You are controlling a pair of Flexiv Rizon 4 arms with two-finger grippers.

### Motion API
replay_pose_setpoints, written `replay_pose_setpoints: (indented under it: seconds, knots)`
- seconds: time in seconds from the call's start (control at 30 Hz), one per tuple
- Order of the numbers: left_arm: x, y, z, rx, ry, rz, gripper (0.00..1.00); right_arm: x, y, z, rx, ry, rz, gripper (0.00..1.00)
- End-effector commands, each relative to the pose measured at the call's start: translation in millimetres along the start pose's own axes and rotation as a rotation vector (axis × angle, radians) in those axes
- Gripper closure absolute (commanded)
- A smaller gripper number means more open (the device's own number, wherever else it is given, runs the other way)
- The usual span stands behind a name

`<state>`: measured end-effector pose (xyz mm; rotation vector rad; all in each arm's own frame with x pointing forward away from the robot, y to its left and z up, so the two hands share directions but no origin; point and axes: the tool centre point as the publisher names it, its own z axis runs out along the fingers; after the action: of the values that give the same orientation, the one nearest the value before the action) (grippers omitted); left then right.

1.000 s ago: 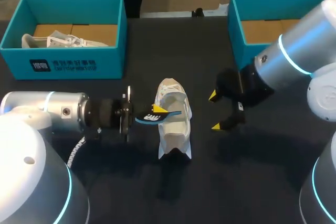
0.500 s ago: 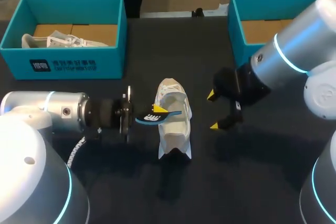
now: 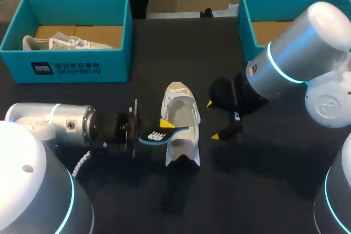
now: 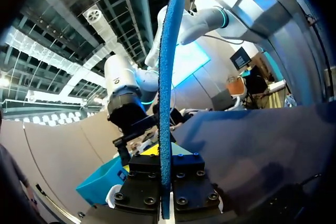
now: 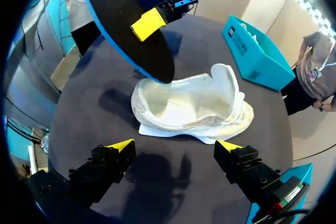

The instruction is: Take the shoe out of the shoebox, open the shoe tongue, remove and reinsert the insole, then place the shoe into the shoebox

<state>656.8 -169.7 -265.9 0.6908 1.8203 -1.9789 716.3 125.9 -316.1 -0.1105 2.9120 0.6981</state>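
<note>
Left hand [image 3: 165, 128] gripping insole [image 3: 156, 135], over shoe [image 3: 184, 147]

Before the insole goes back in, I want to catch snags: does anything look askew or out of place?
Nothing alarming. The insole is out of the shoe, clamped in the left fingers, one end over the opening; the shoe's upper sags wide open.

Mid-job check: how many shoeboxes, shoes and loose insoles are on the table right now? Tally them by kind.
Shoeboxes: 2, the left shoebox and the right shoebox
Shoes: 2, the table shoe lying between the arms and the boxed shoe inside the left shoebox
Insoles: 1, the insole clamped in the left gripper
Total: 5
</note>
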Motion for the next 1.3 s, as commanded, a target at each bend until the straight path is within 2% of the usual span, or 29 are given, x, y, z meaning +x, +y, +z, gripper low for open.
replay_pose_setpoints:
  seconds: [0.03,0.2,0.57,0.8,1.3]
  knots:
    - [2.9,9,3,0.011,-0.002,0.007,1.0,-0.6,3.9,8,0.012,-0.003,-0.001,0.0]
    - [3.1,10,7,0.008,-0.004,0.02,1.0,-0.2,0.3,13,0.01,0.01,0.006,0.0]
    - [2.1,9,9,0.009,-0.019,0.027,1.0,-1.0,13.6,19,0.05,0.034,-0.056,0.0]
    - [-0.2,11,11,0.009,-0.02,0.031,1.0,-0.4,12.2,18,0.05,0.035,-0.064,0.0]
    - [0.7,33,16,0.021,-0.014,0.038,1.0,0.9,10.6,15,0.061,0.011,-0.047,0.0]
